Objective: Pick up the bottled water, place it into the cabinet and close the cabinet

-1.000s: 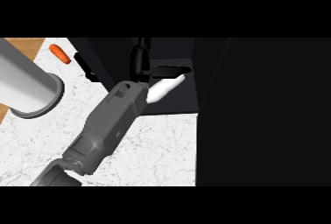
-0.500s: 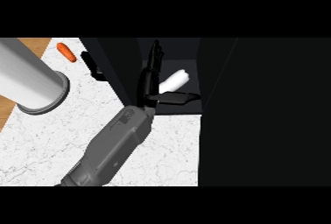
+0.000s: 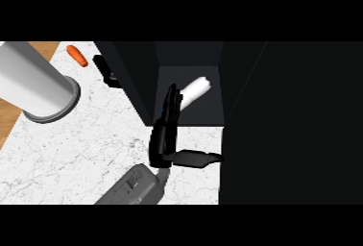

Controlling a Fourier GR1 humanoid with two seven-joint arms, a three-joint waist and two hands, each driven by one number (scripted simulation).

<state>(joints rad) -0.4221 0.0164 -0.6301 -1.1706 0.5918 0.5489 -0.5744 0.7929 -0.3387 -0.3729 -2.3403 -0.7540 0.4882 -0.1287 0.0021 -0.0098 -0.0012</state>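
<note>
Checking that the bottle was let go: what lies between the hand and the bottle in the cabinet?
Head view: no dark cabinet floor shows between the open left hand and the white bottle.

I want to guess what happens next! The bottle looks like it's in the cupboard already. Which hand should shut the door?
Probably the left hand. It is open, fingers straight, just beside the bottle lying inside the cabinet. No other hand clearly shows, so it seems nearest the door.
</note>
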